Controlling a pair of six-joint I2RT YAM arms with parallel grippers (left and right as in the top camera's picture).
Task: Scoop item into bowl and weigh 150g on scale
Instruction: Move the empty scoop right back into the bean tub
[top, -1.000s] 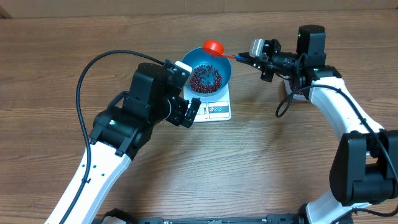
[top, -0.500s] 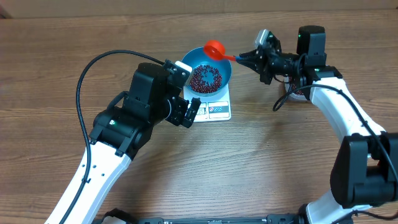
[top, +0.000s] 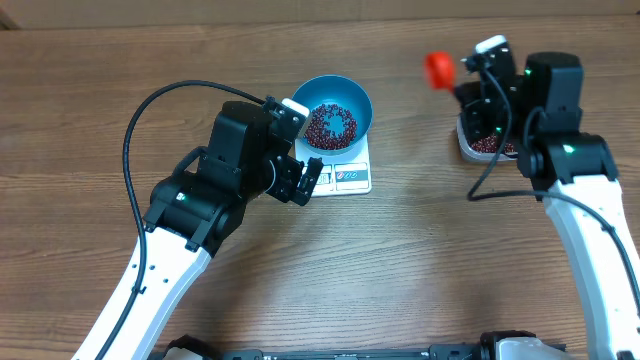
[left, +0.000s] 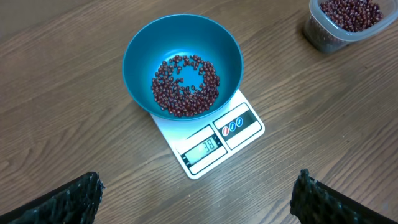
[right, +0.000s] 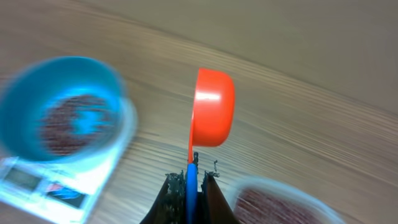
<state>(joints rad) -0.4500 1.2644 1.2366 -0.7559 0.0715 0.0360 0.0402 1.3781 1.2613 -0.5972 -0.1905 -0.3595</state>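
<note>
wooden table (top: 420, 250) bears beans (left: 185, 86) in bowl (left: 140, 50) on scale (left: 180, 140), scoop (right: 212, 106) aloft

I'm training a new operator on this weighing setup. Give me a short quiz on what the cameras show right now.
1. True or false: the bowl stands on the scale.
2. Pick one. The orange scoop is: A) lying in the bowl; B) held by its handle in the shut right hand; C) resting on the scale.
3. Fill in: the beans lie in the bowl and in a second container, a clear plastic ____.

Key: 1 true; 2 B; 3 tub.
</note>
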